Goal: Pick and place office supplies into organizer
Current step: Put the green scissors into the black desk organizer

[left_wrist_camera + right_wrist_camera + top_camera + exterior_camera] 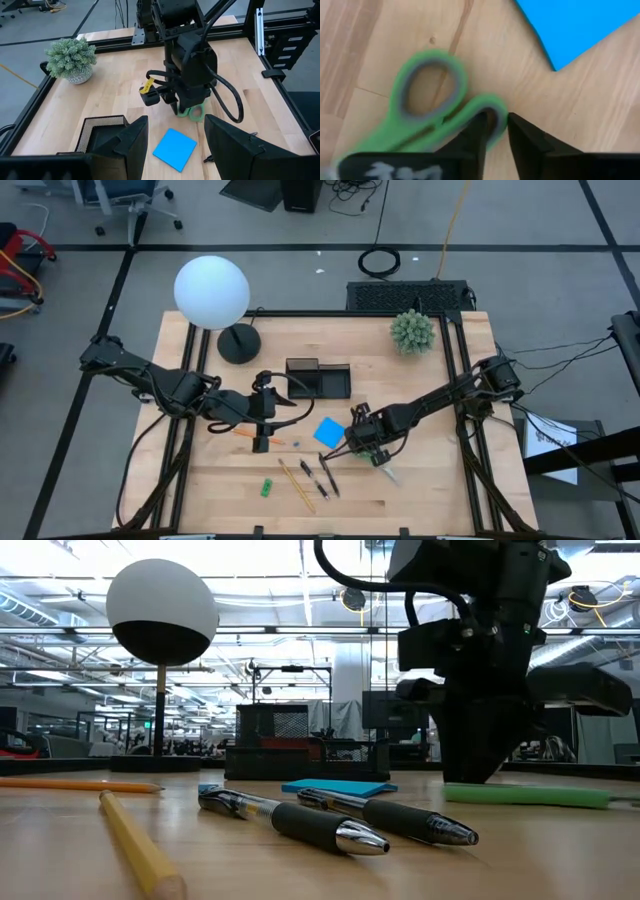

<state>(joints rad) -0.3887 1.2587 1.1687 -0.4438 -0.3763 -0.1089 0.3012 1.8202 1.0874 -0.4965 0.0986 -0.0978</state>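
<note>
Scissors [437, 117] first: my right hand [495, 132] is down on the counter [430, 480] over their green handles, the two fingertips drawn close together around the rim of the smaller loop, one tip inside it and one outside. I judge this to be the pickup step, with the pinch closing on the handle but the scissors still flat on the wood. The blue sticky pad [580, 25] lies just beside them.

My left hand [175, 142] waits with its fingers about half open and nothing between them, hovering near the black organizer [318, 378], which sits toward the back of the counter beside the lamp base [238, 343].

Next, as I see it, I need a firm hold on that loop, a straight lift, then a carry across to the organizer, lowering the scissors into a compartment without clipping its wall or my other arm.

Still loose on the wood: two dark pens [330, 820], a yellow pencil [135, 845], an orange pencil [80, 784] and the small green piece [267, 487].

From above, my own wrist covers most of the scissors, so I cannot see the blades' direction well. My wrist view cuts the blades off entirely. Whether anything already lies inside the organizer I cannot make out.
</note>
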